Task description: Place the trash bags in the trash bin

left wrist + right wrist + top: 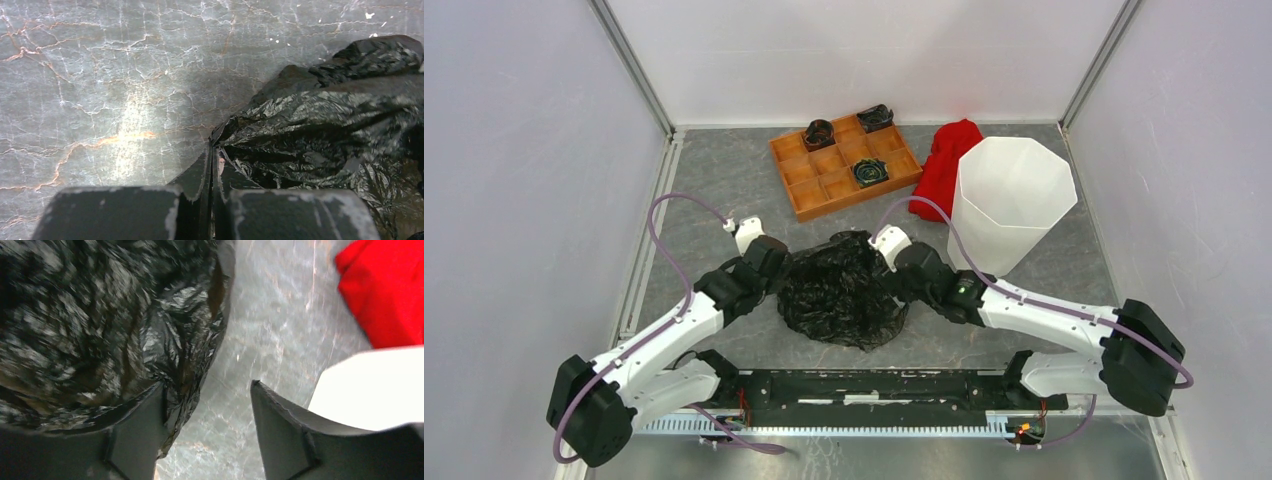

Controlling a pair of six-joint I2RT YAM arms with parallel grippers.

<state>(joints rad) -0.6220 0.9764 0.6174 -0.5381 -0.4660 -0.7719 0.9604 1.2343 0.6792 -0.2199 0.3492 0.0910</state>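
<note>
**Operator:** Status of the left gripper (212,145)?

**Technician:** Jaws fully closed, finger against finger. The trash bag (325,115) lies directly ahead of the tips and along the outer side of the right-hand finger, with its crumpled edge meeting the tips. Whether any film is caught between the fingers cannot be determined. The grey marbled table (100,75) lies ahead and to the left of the fingers.

**Operator:** Status of the right gripper (207,385)?

**Technician:** Jaws parted to a moderate gap, holding nothing. The bag is bunched over and against the left-hand finger, and table surface shows between the two fingers. The trash bin (370,390) is just outside the right-hand finger. The red cloth (385,290) lies further ahead on that same side.

**Operator:** Location of the task items overall?

**Technician:** The bag is a wrinkled heap partly lifted off the table, between the two grippers, each at one of its flanks. The bin stands upright, mouth up, beyond the right gripper and apart from the bag. A compartment tray (860,197) sits well ahead of both grippers.
</note>
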